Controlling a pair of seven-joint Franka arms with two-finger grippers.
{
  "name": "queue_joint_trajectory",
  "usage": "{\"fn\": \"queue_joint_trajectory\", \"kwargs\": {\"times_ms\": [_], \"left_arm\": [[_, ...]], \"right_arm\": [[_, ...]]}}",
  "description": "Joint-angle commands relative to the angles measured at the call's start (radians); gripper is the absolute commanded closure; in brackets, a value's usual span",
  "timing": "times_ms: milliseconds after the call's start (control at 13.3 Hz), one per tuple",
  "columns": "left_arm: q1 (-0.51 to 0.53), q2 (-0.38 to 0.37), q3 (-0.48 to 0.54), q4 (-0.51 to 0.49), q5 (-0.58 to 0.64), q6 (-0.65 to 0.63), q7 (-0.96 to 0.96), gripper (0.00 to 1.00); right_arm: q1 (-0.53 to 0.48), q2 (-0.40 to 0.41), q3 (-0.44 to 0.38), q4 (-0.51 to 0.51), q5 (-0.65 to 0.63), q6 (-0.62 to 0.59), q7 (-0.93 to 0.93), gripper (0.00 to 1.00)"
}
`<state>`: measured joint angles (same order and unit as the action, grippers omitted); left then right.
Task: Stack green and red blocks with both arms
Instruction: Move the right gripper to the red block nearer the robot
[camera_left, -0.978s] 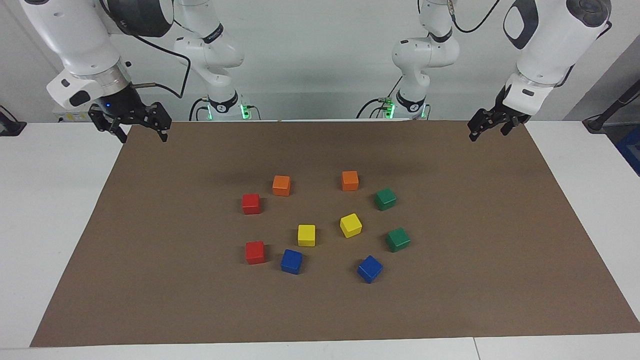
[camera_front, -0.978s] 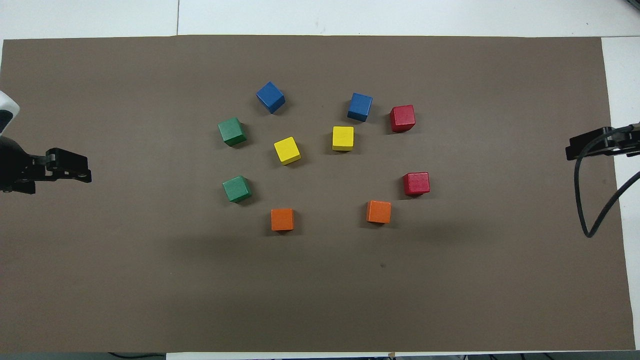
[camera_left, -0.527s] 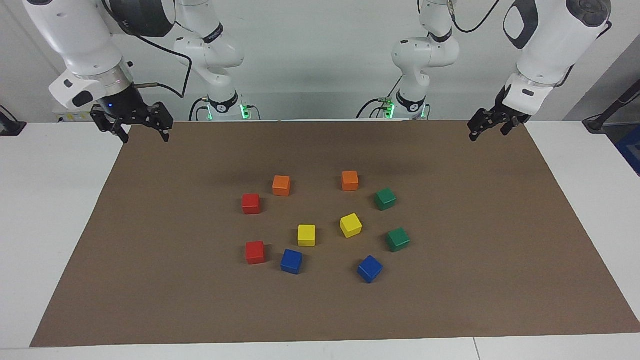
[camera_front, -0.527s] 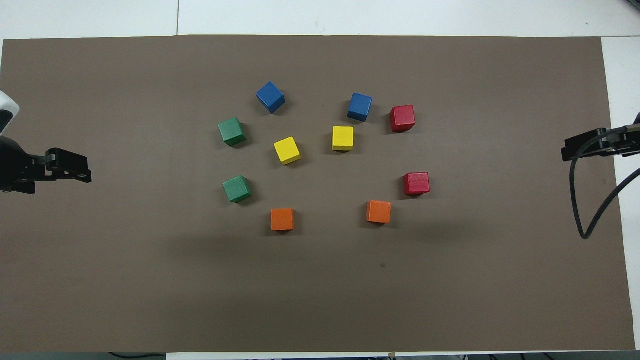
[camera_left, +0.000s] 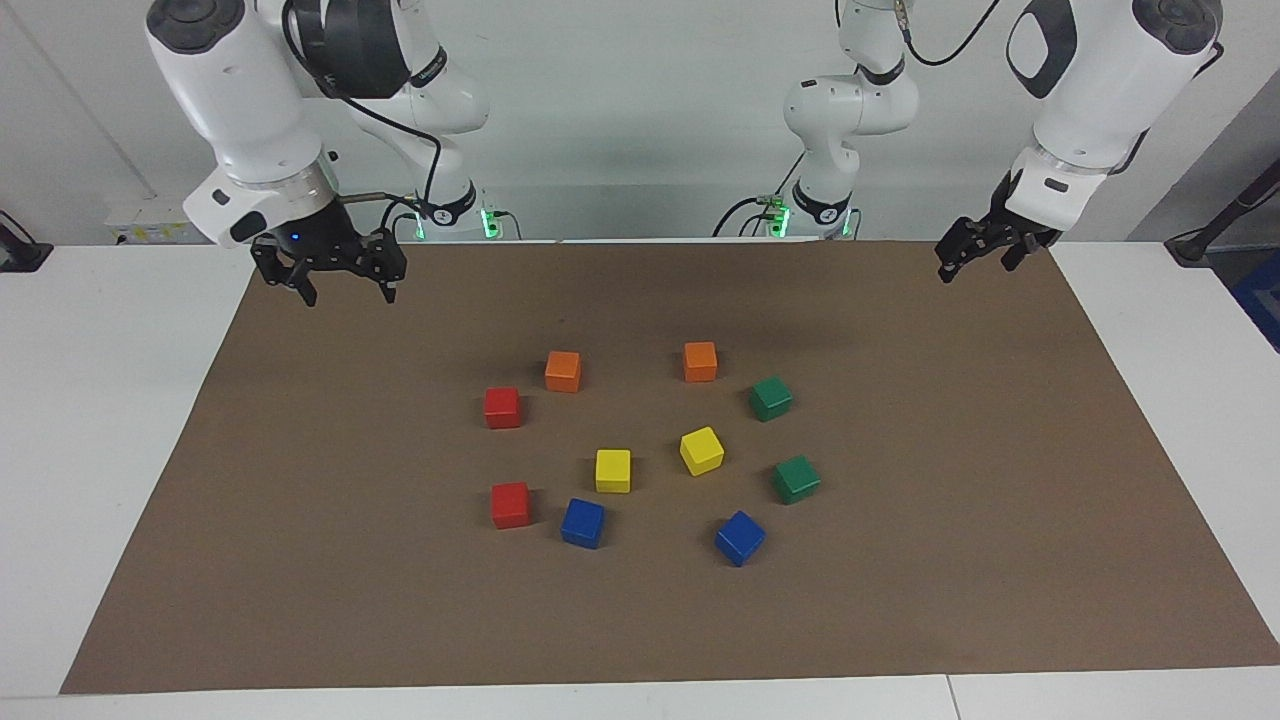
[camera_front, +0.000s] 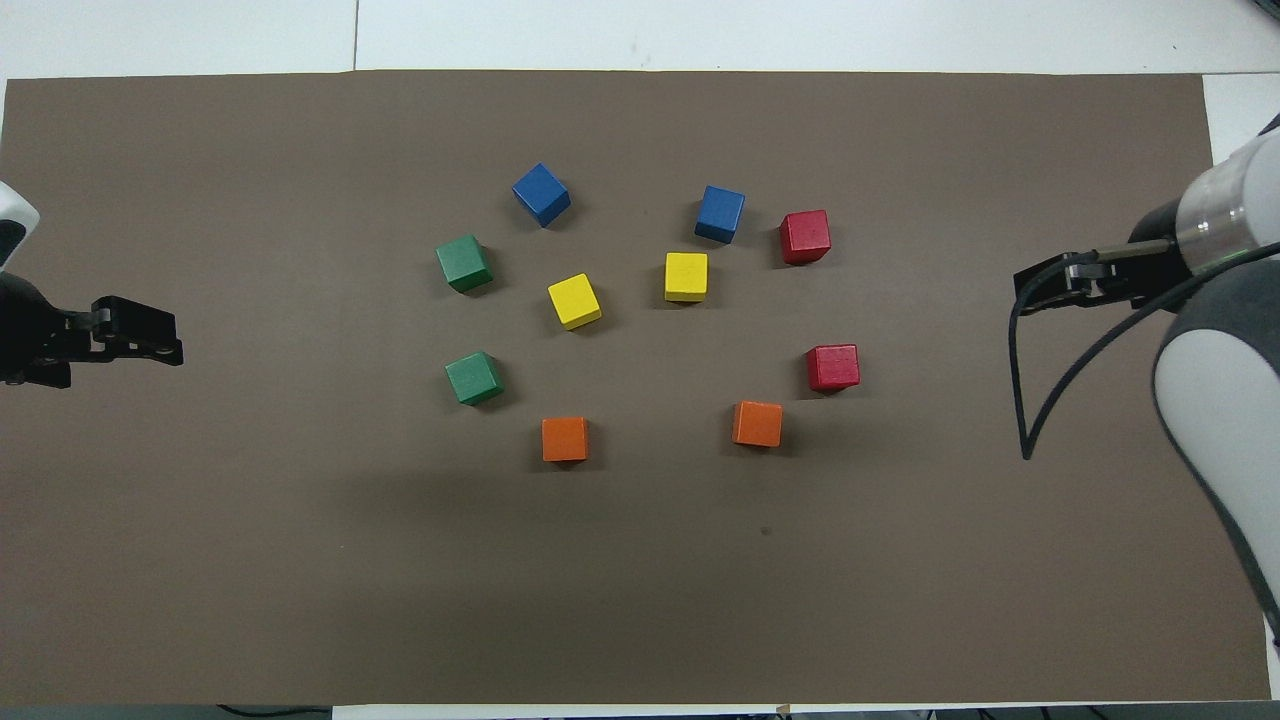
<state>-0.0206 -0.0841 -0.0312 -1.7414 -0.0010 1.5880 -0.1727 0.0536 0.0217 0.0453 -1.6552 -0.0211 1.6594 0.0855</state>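
Two red blocks sit apart on the brown mat toward the right arm's end: one (camera_left: 502, 407) (camera_front: 833, 366) nearer the robots, the other (camera_left: 510, 504) (camera_front: 805, 236) farther out. Toward the left arm's end lie two green blocks, the nearer one (camera_left: 771, 398) (camera_front: 474, 378) and the farther one (camera_left: 796, 479) (camera_front: 464, 263). My right gripper (camera_left: 346, 290) (camera_front: 1045, 283) hangs open and empty over the mat at its own end, well away from the red blocks. My left gripper (camera_left: 972, 262) (camera_front: 165, 335) waits open and empty over the mat's edge at its own end.
Among the blocks are two orange cubes (camera_left: 563, 370) (camera_left: 700, 361) nearest the robots, two yellow cubes (camera_left: 613, 470) (camera_left: 701, 450) in the middle, and two blue cubes (camera_left: 583, 522) (camera_left: 740, 537) farthest out. The mat (camera_left: 900, 600) covers most of the white table (camera_left: 100, 400).
The right arm has swung in from the mat's edge toward the middle, its gripper now over the mat. The left arm and all cubes have stayed put.
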Motion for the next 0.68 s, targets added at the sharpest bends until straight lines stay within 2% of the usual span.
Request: {"fn": "queue_joint_trajectory", "kwargs": {"times_ms": [0, 376, 602], "left_arm": [[0.016, -0.017, -0.010, -0.006, -0.010, -0.016, 0.013, 0.00], [0.016, -0.017, -0.010, -0.006, -0.010, -0.016, 0.013, 0.00], [0.016, -0.017, -0.010, -0.006, -0.010, -0.016, 0.013, 0.00]], "right_arm": [[0.031, -0.012, 0.004, -0.079, 0.006, 0.074, 0.071, 0.00], [0.086, -0.003, 0.004, -0.176, 0.006, 0.198, 0.099, 0.00], [0.109, -0.003, 0.004, -0.288, 0.006, 0.310, 0.099, 0.00]]}}
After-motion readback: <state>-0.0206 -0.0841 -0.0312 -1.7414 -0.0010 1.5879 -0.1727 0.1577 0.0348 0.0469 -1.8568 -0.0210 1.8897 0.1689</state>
